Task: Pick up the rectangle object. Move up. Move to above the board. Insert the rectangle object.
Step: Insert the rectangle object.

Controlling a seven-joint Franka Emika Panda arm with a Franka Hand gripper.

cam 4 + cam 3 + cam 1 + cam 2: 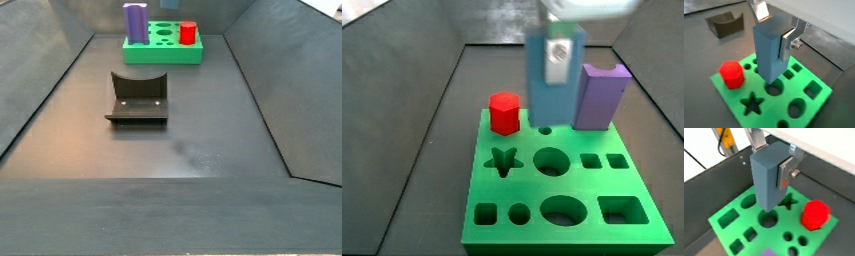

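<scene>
Tall, slim light-blue rectangular block (769,50): standing upright, clamped between the end effector (774,31) fingers, lower end hovering well above the board. Large bright green flat slab with cut-out holes (814,102): lying flat on the dark counter (201,150), directly beneath the block.

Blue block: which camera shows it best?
A wrist view: the blue block shows large and sharp, clamped in the hand over the green board. In a side view the blue block is blurred; in a side view from afar, only partly in view at the top edge.
</scene>
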